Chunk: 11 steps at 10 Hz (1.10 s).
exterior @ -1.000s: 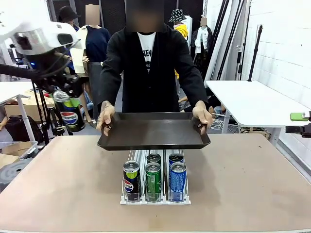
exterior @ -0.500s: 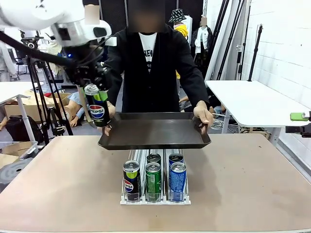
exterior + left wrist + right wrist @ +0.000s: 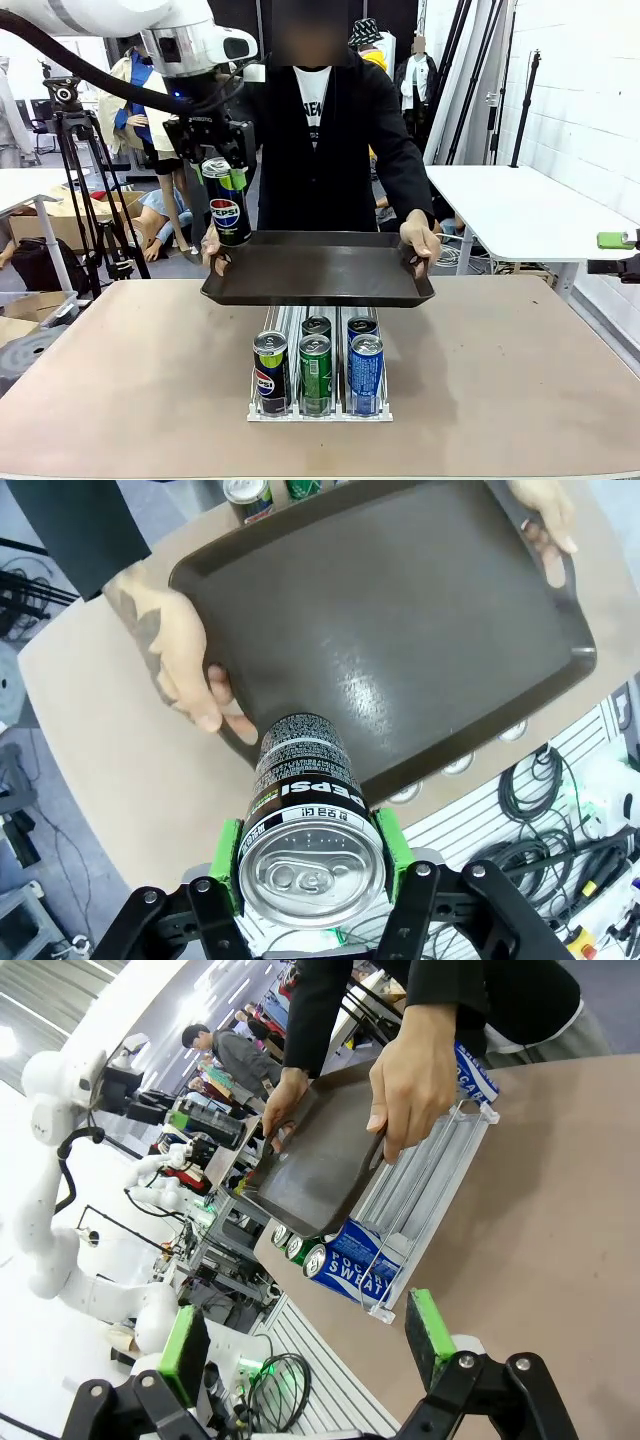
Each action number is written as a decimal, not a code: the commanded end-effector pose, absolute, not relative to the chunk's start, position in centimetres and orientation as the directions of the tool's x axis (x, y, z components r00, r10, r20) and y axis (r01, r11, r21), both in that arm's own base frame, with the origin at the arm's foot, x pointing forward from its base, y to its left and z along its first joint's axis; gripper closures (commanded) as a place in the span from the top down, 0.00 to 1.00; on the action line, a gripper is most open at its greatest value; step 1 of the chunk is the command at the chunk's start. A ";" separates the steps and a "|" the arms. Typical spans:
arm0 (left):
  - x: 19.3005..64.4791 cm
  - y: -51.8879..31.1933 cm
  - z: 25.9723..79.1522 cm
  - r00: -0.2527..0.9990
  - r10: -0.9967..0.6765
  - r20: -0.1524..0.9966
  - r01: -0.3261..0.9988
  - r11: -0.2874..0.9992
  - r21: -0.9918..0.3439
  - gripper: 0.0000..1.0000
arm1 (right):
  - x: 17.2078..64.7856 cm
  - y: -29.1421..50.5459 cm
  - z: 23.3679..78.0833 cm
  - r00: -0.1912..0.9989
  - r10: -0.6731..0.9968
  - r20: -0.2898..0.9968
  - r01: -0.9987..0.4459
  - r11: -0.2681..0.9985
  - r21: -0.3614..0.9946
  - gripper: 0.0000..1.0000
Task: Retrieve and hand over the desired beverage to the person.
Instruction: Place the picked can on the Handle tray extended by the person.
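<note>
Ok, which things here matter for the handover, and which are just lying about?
In play: Pepsi can in the left tool; black tray; the person holding it.
Lying about: racked cans; tripod; white side table; open right tool.

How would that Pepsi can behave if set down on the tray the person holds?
The can is tall and slim, so it probably tips easily, more so since the tray rests only in the person's hands. On its side it would likely roll. Its smooth metal looks slippery.
</note>
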<state>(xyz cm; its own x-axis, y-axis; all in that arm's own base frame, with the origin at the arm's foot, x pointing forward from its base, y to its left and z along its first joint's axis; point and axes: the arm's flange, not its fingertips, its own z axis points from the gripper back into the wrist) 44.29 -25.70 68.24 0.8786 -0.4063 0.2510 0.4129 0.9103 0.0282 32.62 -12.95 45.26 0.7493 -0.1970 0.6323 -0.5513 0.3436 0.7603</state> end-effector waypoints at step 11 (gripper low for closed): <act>52.4 -28.0 67.2 0.904 -0.406 0.135 0.411 0.911 -0.014 0.00 | 32.9 -12.8 45.3 0.729 -0.215 0.650 -0.572 0.329 0.751 1.00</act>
